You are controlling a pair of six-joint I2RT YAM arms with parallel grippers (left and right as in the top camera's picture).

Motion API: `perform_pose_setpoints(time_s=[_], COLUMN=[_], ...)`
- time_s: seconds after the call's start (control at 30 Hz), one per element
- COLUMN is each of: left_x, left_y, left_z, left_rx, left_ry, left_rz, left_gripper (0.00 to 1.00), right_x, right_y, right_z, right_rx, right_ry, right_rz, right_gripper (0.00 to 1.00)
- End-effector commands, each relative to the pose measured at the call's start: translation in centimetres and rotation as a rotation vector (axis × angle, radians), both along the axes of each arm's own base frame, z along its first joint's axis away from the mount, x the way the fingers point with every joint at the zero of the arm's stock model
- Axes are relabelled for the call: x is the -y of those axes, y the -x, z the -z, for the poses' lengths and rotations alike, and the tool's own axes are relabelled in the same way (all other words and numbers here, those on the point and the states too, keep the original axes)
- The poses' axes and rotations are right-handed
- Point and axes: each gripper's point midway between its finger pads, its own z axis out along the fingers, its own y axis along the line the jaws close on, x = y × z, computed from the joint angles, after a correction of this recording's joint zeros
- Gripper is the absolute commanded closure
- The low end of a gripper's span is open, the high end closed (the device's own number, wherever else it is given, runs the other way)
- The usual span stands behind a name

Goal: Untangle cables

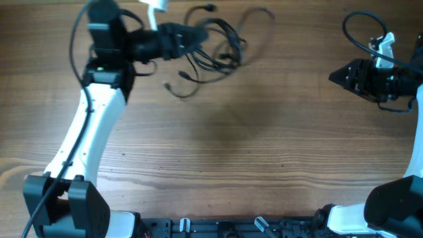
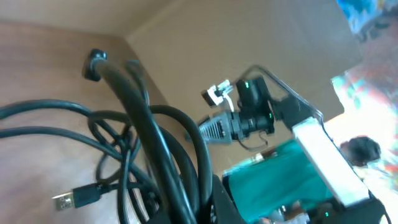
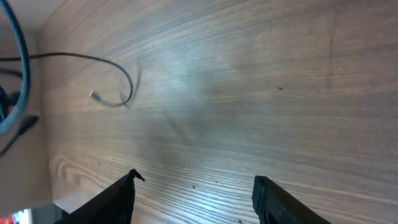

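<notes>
The left fingers (image 1: 188, 36) are clenching on the cables (image 1: 221, 43), a tangle of thin black cords that is bunching right at them and looping away from them toward the right arm's side, held up above the wooden surface (image 1: 238, 145). In the left wrist view the cords are running thick and blurred straight into the grip, crossing over one another. A flat metal-tipped plug (image 2: 62, 200) is sticking out of the tangle just beside the left fingers. The bundle is hanging from the grip. One loose cord (image 1: 182, 87) is curling out of the tangle near the left fingers, on the side facing the robot's base, its small end hanging above the surface. The right fingers (image 1: 337, 76) are hovering well apart from the left fingers, across the surface, and pointing back toward them. They are standing released: the right wrist view is showing both tips spread with only wood grain between them.
</notes>
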Motion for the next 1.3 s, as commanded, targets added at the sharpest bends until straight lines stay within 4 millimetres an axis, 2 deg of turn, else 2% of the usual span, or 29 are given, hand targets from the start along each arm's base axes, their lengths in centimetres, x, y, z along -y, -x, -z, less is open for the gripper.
perform_pose_setpoints(time_s=[0.0,0.07,0.1,0.13,0.2,0.23,0.27,0.33,0.37,0.47,0.57,0.63,0.67,0.73,0.8,0.9,0.97,1.13,1.27], left_x=[2.7,3.7,4.1,4.1,3.6,3.4,3.1,2.5,2.1,1.9,2.0,1.8,1.8,1.3,0.0,-2.7,-3.8,-4.4,-3.5], left_y=[1.8,2.5,2.6,2.2,1.9,2.0,2.2,2.7,2.8,2.7,2.2,2.1,2.2,3.1,3.9,5.6,6.6,8.8,9.6], left_z=[-0.9,0.3,1.5,4.6,8.3,10.3,12.2,14.9,15.7,15.6,12.2,10.6,10.2,11.4,13.1,15.4,16.2,19.4,23.5], left_rx=[0.076,0.085,0.071,0.006,-0.087,-0.135,-0.175,-0.221,-0.229,-0.174,-0.073,-0.037,-0.035,-0.082,-0.144,-0.236,-0.282,-0.361,-0.373], left_ry=[-0.028,-0.066,-0.106,-0.219,-0.367,-0.455,-0.537,-0.673,-0.719,-0.766,-0.741,-0.727,-0.724,-0.765,-0.848,-1.001,-1.059,-1.12,-1.121], left_rz=[0.045,0.064,0.051,-0.018,-0.115,-0.159,-0.195,-0.25,-0.272,-0.283,-0.295,-0.317,-0.319,-0.305,-0.314,-0.336,-0.337,-0.293,-0.309], left_gripper=[0.96,0.96,0.92,0.91,0.88,0.75,0.55,0.05,0.0,0.0,0.0,0.0,0.04,0.16,0.25,0.33,0.4,0.55,0.55], right_x=[-1.8,-2.1,-2.3,-2.3,-2.3,-2.3,-2.3,-2.3,-2.3,-2.3,-2.3,-2.3,-2.3,-2.3,-2.0,-1.6,-1.6,-1.6,-1.5], right_y=[0.2,0.2,0.1,0.1,0.1,0.1,0.1,0.1,0.2,0.2,0.1,0.1,0.1,0.1,0.2,0.3,0.3,0.3,0.2], right_z=[-1.3,-1.5,-1.6,-1.6,-1.6,-1.6,-1.6,-1.6,-1.6,-1.6,-1.6,-1.6,-1.6,-1.5,-1.2,-0.9,-0.9,-0.9,-0.9], right_rx=[0.082,0.092,0.092,0.088,0.088,0.088,0.088,0.087,0.087,0.085,0.085,0.086,0.085,0.084,0.067,0.044,0.036,0.034,0.023], right_ry=[-0.023,-0.019,-0.02,-0.023,-0.023,-0.023,-0.023,-0.023,-0.024,-0.025,-0.024,-0.024,-0.024,-0.019,-0.004,0.017,0.011,0.01,0.001], right_rz=[-0.089,-0.1,-0.1,-0.096,-0.096,-0.096,-0.096,-0.095,-0.095,-0.094,-0.093,-0.094,-0.093,-0.092,-0.076,-0.058,-0.045,-0.043,-0.025], right_gripper=[0.37,0.37,0.37,0.37,0.37,0.37,0.37,0.37,0.37,0.37,0.32,0.32,0.31,0.31,0.3,0.29,0.29,0.29,0.28])
